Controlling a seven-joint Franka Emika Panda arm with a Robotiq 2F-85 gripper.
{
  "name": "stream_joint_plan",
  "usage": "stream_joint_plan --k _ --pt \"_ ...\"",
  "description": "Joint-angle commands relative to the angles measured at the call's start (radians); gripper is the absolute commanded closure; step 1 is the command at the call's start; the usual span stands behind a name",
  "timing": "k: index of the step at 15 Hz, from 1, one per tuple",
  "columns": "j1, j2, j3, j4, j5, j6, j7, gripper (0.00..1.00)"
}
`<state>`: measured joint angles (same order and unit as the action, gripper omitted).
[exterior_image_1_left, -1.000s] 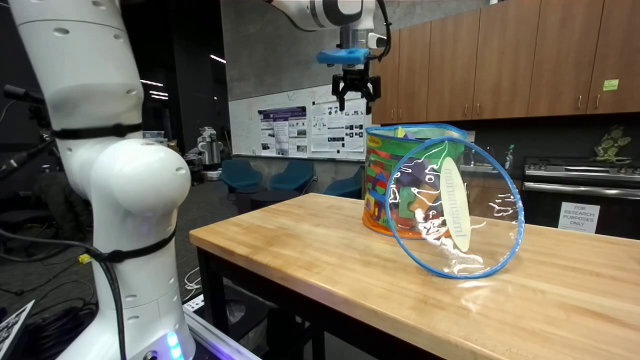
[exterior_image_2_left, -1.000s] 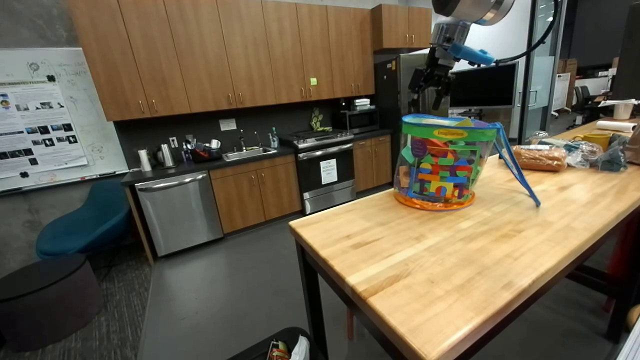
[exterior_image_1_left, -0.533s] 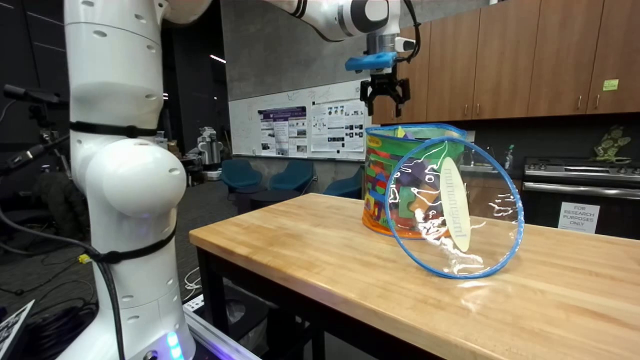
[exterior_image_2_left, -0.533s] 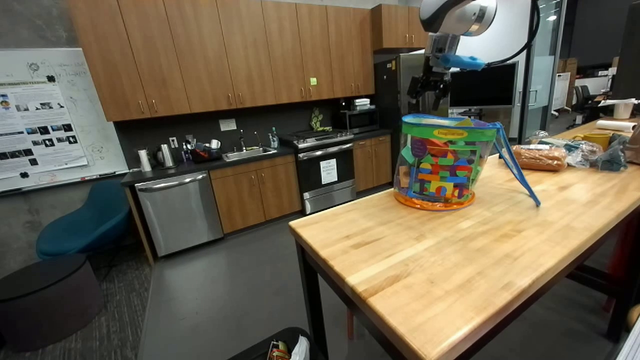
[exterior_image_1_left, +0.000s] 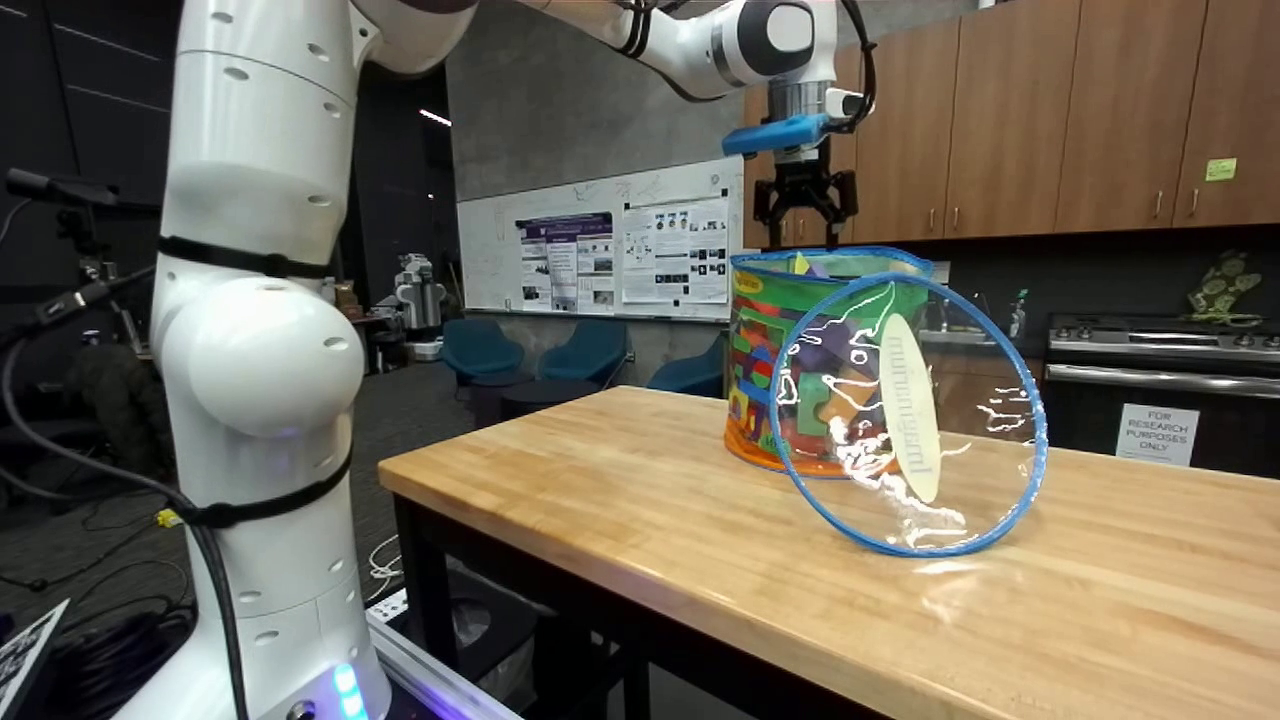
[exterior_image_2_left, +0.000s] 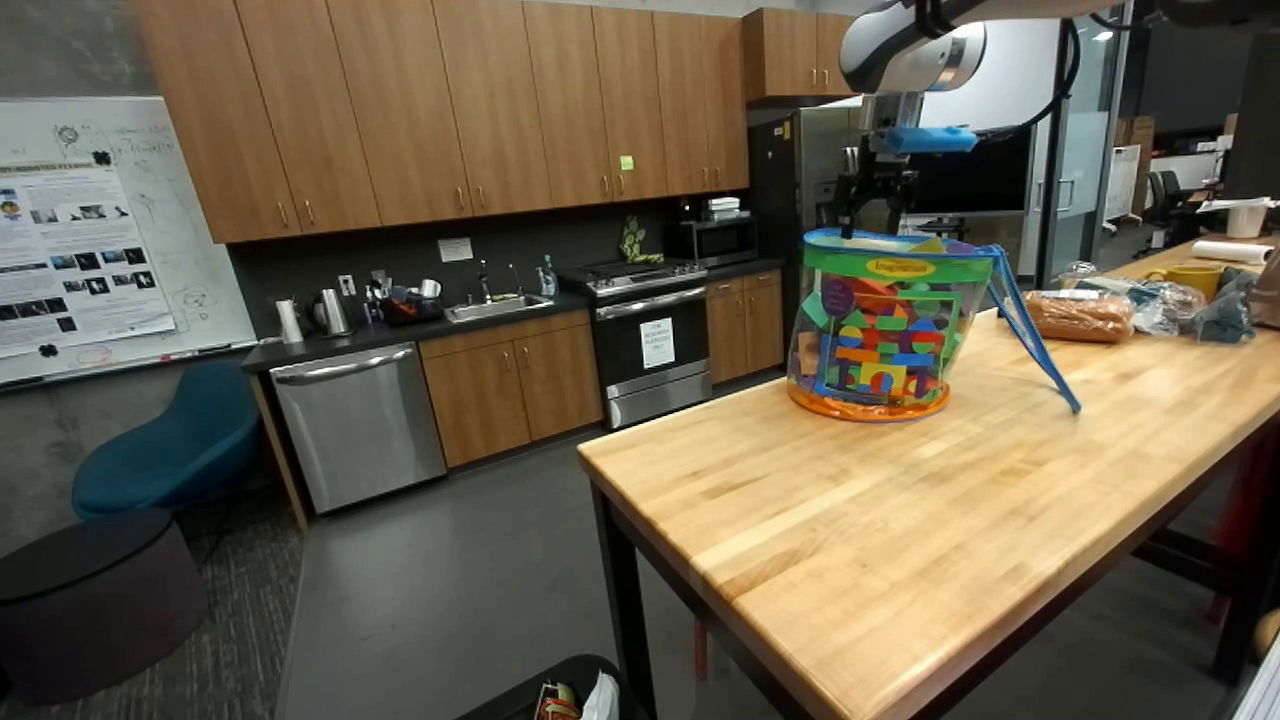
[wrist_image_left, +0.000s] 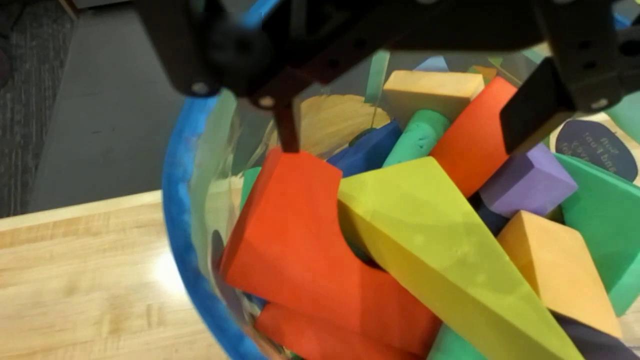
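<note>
Gripper (wrist_image_left: 404, 137), spread wide over blocks (wrist_image_left: 430, 215) in the open bag (exterior_image_2_left: 840, 263); best lowered straight, fingers (wrist_image_left: 532, 105) clear of the rim (wrist_image_left: 177, 215).

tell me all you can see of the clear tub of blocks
The clear tub looks like soft plastic, roughly cylindrical, with a blue rim, a green band carrying a yellow oval label, and an orange base. It stands upright on the wooden table, holding colored blocks and open: its clear lid slants from the rim down to the table. The open end effector hangs over its mouth.
</note>
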<state>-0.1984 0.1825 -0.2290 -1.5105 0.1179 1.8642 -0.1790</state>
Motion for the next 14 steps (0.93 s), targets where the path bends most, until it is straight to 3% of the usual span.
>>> stream_joint_plan --k 1,8,14 --pt "-0.025 0.029 0.025 0.046 0.019 -0.103 -0.026 0.0" --pt "-0.036 0.072 0.039 0.066 0.057 -0.231 -0.035 0.0" --pt "-0.069 0.092 0.045 0.103 0.2 -0.258 -0.033 0.0"
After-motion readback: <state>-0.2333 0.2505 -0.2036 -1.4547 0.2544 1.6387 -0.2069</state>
